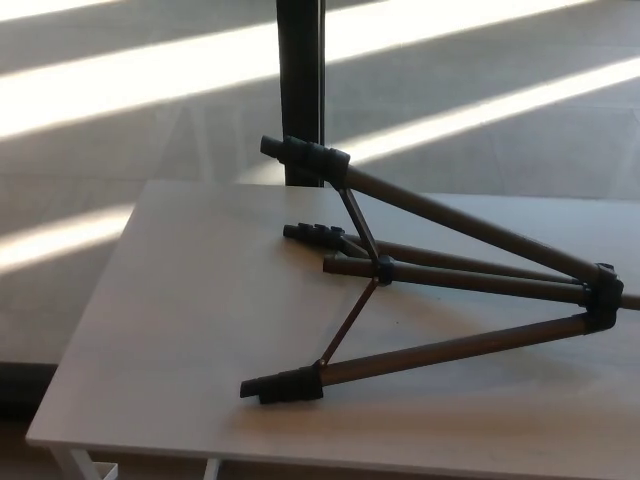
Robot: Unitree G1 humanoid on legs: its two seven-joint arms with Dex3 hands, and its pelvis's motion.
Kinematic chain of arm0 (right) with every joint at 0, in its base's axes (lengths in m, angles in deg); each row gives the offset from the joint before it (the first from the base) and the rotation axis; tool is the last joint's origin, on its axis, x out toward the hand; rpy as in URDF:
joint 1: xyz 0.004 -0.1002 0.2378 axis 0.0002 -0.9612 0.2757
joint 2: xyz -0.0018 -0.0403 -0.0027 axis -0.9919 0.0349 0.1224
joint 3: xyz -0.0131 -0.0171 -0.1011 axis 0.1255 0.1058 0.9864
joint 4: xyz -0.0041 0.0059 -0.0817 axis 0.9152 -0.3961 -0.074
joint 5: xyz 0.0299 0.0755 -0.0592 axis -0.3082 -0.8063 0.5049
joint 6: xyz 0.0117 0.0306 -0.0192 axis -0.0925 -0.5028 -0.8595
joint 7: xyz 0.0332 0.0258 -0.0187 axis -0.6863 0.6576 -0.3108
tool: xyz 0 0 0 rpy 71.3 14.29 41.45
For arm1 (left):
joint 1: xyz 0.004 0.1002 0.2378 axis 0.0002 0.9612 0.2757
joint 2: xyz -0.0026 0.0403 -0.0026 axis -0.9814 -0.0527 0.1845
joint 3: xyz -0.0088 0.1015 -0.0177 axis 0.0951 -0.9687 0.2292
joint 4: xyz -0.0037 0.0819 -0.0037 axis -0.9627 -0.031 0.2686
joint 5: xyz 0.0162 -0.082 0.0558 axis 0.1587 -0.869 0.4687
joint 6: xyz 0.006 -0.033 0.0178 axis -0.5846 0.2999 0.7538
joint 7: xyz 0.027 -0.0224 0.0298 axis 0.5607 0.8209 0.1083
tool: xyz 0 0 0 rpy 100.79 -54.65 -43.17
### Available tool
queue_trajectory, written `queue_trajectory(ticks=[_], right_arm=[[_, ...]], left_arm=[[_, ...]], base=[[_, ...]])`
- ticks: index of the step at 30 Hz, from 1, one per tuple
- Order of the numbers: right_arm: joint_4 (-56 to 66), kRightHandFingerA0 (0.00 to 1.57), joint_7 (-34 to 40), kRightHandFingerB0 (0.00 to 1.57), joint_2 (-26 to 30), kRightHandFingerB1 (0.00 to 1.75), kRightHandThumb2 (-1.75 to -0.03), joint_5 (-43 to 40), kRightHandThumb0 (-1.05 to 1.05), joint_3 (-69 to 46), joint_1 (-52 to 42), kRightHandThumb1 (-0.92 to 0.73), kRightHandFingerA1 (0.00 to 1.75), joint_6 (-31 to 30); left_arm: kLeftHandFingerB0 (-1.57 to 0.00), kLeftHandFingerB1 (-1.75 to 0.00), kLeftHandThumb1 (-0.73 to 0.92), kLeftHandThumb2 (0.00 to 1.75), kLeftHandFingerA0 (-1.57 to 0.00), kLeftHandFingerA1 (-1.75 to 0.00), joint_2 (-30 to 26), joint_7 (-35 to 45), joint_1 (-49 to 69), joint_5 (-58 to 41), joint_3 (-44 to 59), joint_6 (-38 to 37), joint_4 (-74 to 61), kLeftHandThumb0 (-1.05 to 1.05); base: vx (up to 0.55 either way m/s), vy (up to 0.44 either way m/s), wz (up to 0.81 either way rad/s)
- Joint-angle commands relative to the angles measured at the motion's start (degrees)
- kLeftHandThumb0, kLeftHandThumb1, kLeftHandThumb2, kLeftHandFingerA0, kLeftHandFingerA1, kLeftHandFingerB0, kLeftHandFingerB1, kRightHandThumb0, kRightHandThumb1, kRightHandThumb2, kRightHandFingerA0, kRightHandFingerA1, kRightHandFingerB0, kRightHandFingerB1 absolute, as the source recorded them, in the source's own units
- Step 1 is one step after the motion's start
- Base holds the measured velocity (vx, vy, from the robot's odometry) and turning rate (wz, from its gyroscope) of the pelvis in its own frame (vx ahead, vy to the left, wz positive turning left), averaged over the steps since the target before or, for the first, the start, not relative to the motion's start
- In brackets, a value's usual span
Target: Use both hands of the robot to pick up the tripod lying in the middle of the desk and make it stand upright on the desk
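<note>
A dark tripod (pixel 450 275) lies on its side on the light grey desk (pixel 190 320), its legs spread out. Its head end (pixel 603 290) is at the right edge of the picture. Three feet point left: one raised at the back (pixel 300 152), one low in the middle (pixel 312 235), one near the front (pixel 280 386). Thin braces meet at a central collar (pixel 382 268). Neither of my hands shows in the head view.
A dark vertical post (pixel 300 80) stands behind the desk's far edge. Bright sun stripes cross the floor beyond. The desk's left edge and front-left corner (pixel 40 435) are in view, with a white leg (pixel 80 465) below.
</note>
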Motion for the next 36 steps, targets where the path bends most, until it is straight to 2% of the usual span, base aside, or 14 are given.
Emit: queue_trajectory(ticks=[1, 7, 8, 10, 11, 12, 13, 21, 22, 23, 25, 29, 30, 36], right_arm=[[0.27, 0.20, -4.95, 0.09, 2.38, 0.49, -0.98, -8.97, -0.78, -6.80, 0.52, -0.60, 0.66, 2.97], [0.53, 0.22, -6.34, 0.07, 4.28, 0.45, -0.96, -16.94, -0.78, -17.43, 3.10, -0.59, 0.61, 0.56], [3.44, 0.19, -9.05, 0.04, 4.57, 0.31, -0.62, -19.40, -0.84, -19.80, 3.49, -0.73, 0.57, 0.82], [6.39, 0.24, -9.51, 0.04, 4.91, 0.41, -0.96, -21.50, -0.86, -22.26, 5.29, -0.57, 0.60, 1.00], [8.17, 0.30, -9.90, 0.23, 4.93, 0.36, -0.62, -22.71, -0.83, -23.39, 5.91, -0.70, 0.59, 0.46], [13.13, 0.40, -8.88, 0.23, 4.55, 0.48, -1.00, -22.99, -0.87, -23.80, 6.23, -0.60, 0.67, -0.04], [16.64, 0.37, -8.87, 0.31, 3.90, 0.39, -0.62, -24.08, -0.80, -24.52, 6.68, -0.75, 0.63, -0.83], [51.52, 0.48, -2.78, 0.41, -2.36, 0.44, -0.81, -35.30, -0.81, -23.44, 13.42, -0.59, 0.66, -10.19], [53.86, 0.47, -3.54, 0.42, -2.59, 0.37, -0.63, -36.05, -0.75, -22.58, 14.40, -0.77, 0.66, -9.54], [56.88, 0.51, -1.03, 0.40, -3.38, 0.50, -1.02, -36.48, -0.81, -21.75, 15.88, -0.64, 0.68, -9.97], [63.13, 0.61, 2.17, 0.52, -5.33, 0.40, -0.63, -36.67, -0.80, -19.36, 17.17, -0.78, 0.70, -10.39], [68.81, 0.86, 3.14, 0.61, -9.33, 0.52, -0.89, -38.42, -0.85, -15.47, 19.90, -0.57, 0.72, -10.68], [70.71, 0.96, 2.49, 0.69, -11.03, 0.43, -0.64, -40.35, -0.80, -13.73, 20.88, -0.74, 0.66, -11.29], [74.88, 1.06, 2.75, 0.79, -14.00, 0.47, -0.63, -41.52, -0.80, -10.05, 22.53, -0.75, 0.65, -13.60]], left_arm=[[-0.53, -0.59, 0.76, 0.63, -0.67, -0.74, -3.02, 5.03, 0.02, -6.30, 4.66, -0.12, 0.07, -0.66], [-0.54, -0.54, 0.75, 0.62, -0.73, -0.67, -5.05, 6.57, -4.11, -12.86, 13.28, -0.50, -1.78, -0.69], [-0.51, -0.51, 0.78, 0.63, -0.67, -0.63, -6.54, 10.21, -6.38, -14.46, 14.87, -1.68, -3.37, -0.69], [-0.60, -0.46, 0.77, 0.63, -0.70, -0.58, -8.70, 8.69, -9.86, -13.54, 14.26, -0.27, -7.28, -0.68], [-0.59, -0.46, 0.79, 0.63, -0.71, -0.59, -9.22, 8.12, -10.23, -12.18, 13.10, -0.85, -10.29, -0.66], [-0.62, -0.46, 0.77, 0.63, -0.74, -0.60, -10.31, 7.29, -11.00, -11.15, 12.19, 0.11, -15.65, -0.67], [-0.63, -0.47, 0.76, 0.63, -0.76, -0.60, -11.52, 6.90, -12.57, -10.79, 12.00, 0.68, -17.19, -0.67], [-0.78, -0.42, 0.65, 0.61, -0.90, -0.48, -18.12, 7.54, -31.71, -14.86, 10.25, 4.70, -39.23, -0.81], [-0.80, -0.52, 0.50, 0.95, -0.96, -0.55, -18.16, 6.33, -35.30, -16.47, 9.90, 8.69, -41.67, -0.98], [-0.78, -0.43, 0.63, 0.61, -0.92, -0.46, -18.01, 6.30, -37.26, -16.69, 8.84, 9.42, -44.52, -0.79], [-0.69, -0.43, 0.65, 0.61, -0.83, -0.48, -17.57, 4.86, -41.39, -17.36, 6.90, 12.65, -50.03, -0.74], [-0.59, -0.47, 0.74, 0.62, -0.72, -0.58, -16.01, 6.13, -49.31, -16.31, 1.40, 10.95, -58.00, -0.68], [-0.55, -0.45, 0.79, 0.63, -0.66, -0.55, -16.28, 5.76, -54.00, -14.24, -2.75, 12.98, -61.64, -0.66], [-0.57, -0.52, 0.79, 0.64, -0.70, -0.61, -13.10, 3.94, -67.05, -10.50, -10.72, 18.18, -66.07, -0.62]], base=[[0.00, 0.000, 0.00], [0.00, 0.000, 0.00], [0.00, 0.000, 0.00], [0.00, 0.000, 0.00], [0.00, 0.000, 0.00], [0.00, 0.000, 0.00], [0.00, 0.000, 0.00], [0.00, 0.000, 0.00], [0.00, 0.000, 0.00], [0.00, 0.000, 0.00], [0.00, 0.000, 0.00], [0.00, 0.000, 0.00], [0.00, 0.000, 0.00], [0.00, 0.000, 0.00]])
